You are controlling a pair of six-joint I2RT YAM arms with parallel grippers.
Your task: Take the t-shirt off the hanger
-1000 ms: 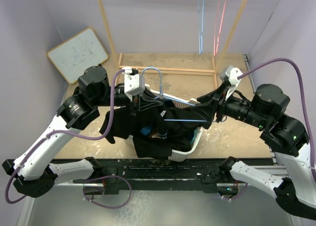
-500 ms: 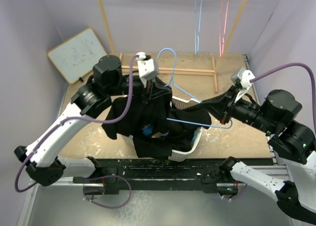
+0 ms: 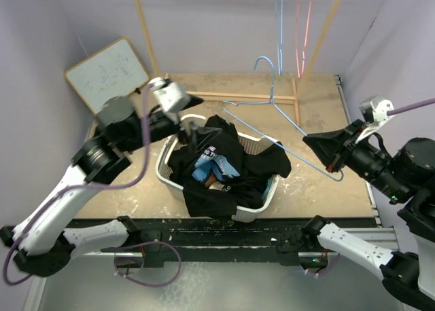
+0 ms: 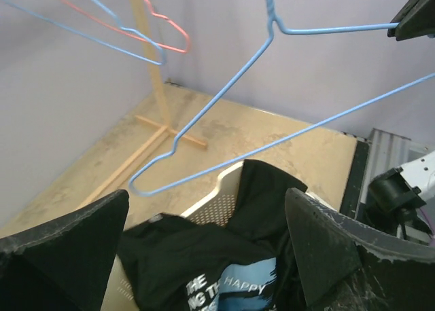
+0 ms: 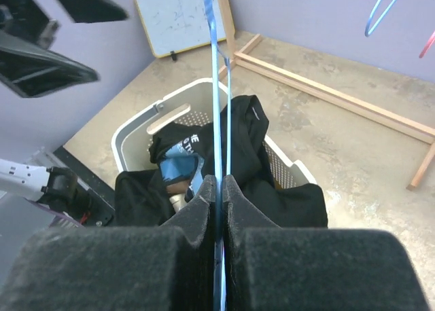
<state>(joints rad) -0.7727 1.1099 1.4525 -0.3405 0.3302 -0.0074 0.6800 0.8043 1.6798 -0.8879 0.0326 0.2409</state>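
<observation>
- Hanger (image 4: 270,12), blue wire, is being held above the table by the right gripper (image 5: 219,185), whose jaws are being pressed shut on the wire.
- The black t-shirt (image 3: 262,163) is being cradled in the white basket (image 3: 163,168), off the hanger, with cloth being draped over the near rim.
- The left gripper (image 4: 204,229) is being held above the basket's left side, its fingers being spread wide with nothing between them.

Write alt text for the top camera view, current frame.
A bare blue hanger is held in the air by the shut right gripper, clear of the black t-shirt. The t-shirt lies heaped in a white basket, spilling over its rim, with the open left gripper over its left side.
</observation>
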